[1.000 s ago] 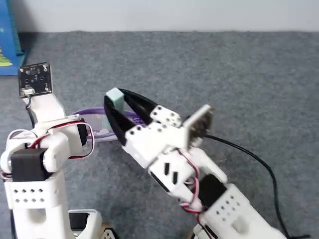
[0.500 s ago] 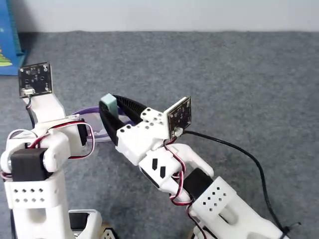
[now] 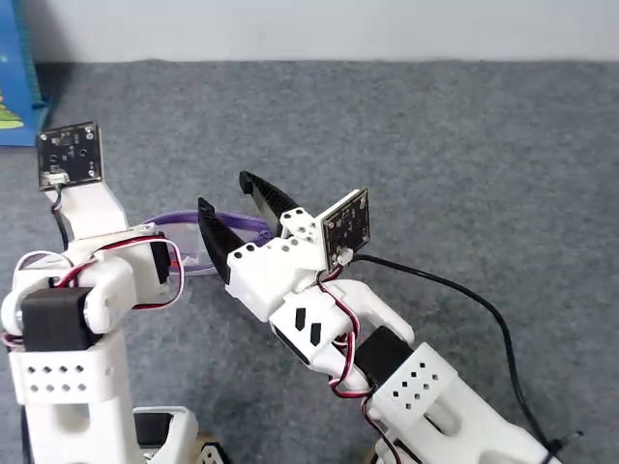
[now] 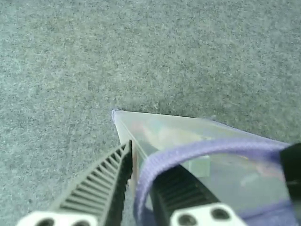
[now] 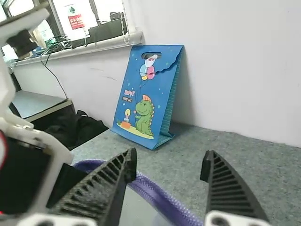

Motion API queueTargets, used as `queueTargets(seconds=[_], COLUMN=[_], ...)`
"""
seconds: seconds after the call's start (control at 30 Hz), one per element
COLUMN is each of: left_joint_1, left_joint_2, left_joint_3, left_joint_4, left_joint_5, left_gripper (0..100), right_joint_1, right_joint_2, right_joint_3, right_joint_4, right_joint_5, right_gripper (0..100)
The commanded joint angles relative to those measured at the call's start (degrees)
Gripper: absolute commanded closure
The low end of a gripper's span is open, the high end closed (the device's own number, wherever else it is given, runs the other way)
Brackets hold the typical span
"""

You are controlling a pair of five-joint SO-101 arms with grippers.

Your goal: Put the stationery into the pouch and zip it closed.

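Pouch (image 4: pixel 207 136) on surface (image 3: pixel 435 135); left pincer (image 4: pixel 141 162) at its left end, right pincer (image 3: pixel 224 193) above its right end; bag (image 3: pixel 14 87) far left.

The pouch (image 4: pixel 211 141) is showing clear, glossy plastic, and its rim band (image 4: pixel 188 153) is looking like woven purple cloth. Under the pouch, the mat (image 3: pixel 464 145) is reading as rough, matt grey felt. Beside the pouch, the right gripper (image 3: pixel 222 193) is showing ribbed matt black plastic on a smooth white plastic body. Far behind the pouch, the gift bag (image 5: pixel 148 94) is looking like smooth blue paper.

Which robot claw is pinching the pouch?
The left gripper: it clamps the purple rim of the pouch. The right gripper is open, holding nothing.
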Motion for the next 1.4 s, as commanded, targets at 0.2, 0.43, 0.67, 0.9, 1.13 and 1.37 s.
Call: queueTargets(seconds=[0.2, 0.43, 0.67, 0.9, 1.13, 1.37], left_joint_1=[0.2, 0.2, 0.2, 0.2, 0.2, 0.2], left_joint_2=[1.2, 1.2, 1.2, 1.2, 1.2, 1.2], left_joint_3=[-1.4, -1.4, -1.4, -1.4, -1.4, -1.3], left_joint_4=[0.4, 0.5, 0.5, 0.5, 0.5, 0.5], left_joint_5=[0.6, 0.5, 0.5, 0.5, 0.4, 0.4], left_gripper=[98, 98, 98, 98, 98, 98], right_joint_1=[7.5, 10.1, 10.0, 9.9, 9.9, 9.9], right_joint_2=[-19.8, -20.8, -14.7, -9.0, -7.1, -7.0], right_joint_3=[-0.8, -0.7, -0.7, -0.4, -0.4, -0.4], right_joint_4=[30.8, 45.0, 47.0, 46.5, 44.7, 41.5], right_joint_5=[-0.3, -0.1, 0.7, 1.6, 1.6, 3.0], right_gripper=[77.9, 78.0, 92.7, 79.8, 79.6, 82.5])
